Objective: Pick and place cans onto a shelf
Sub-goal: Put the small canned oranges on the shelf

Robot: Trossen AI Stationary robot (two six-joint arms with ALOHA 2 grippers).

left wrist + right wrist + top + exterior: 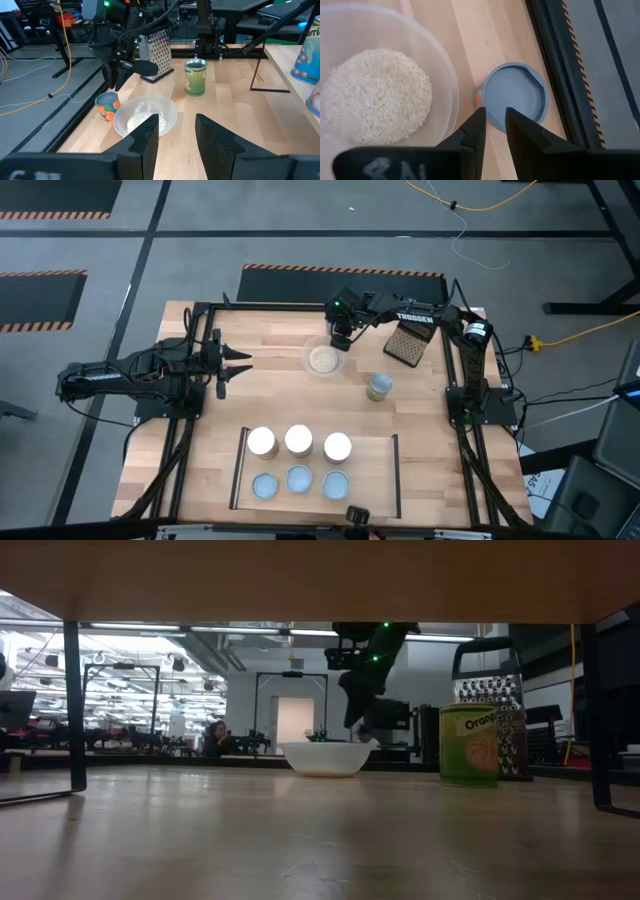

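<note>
An orange-labelled can with a pale-blue lid (515,95) stands upright at the table's far edge, beside a clear bowl of white grains (442,65). My right gripper (495,119) hangs over it, pointing steeply down, with a narrow gap between its fingers. In the left wrist view the right gripper (112,88) ends just above this can (107,107). A green-labelled can (379,387) stands alone right of the bowl (308,352). The shelf (372,478) at the near edge carries several cans, white tops behind, pale-blue tops in front. My left gripper (243,365) waits open at the left.
A metal grater (405,345) stands at the far right, close behind the green can (195,77). Black frame bars run along the table's edges. Bare wood lies between the bowl and the shelf, and the shelf's right end is bare.
</note>
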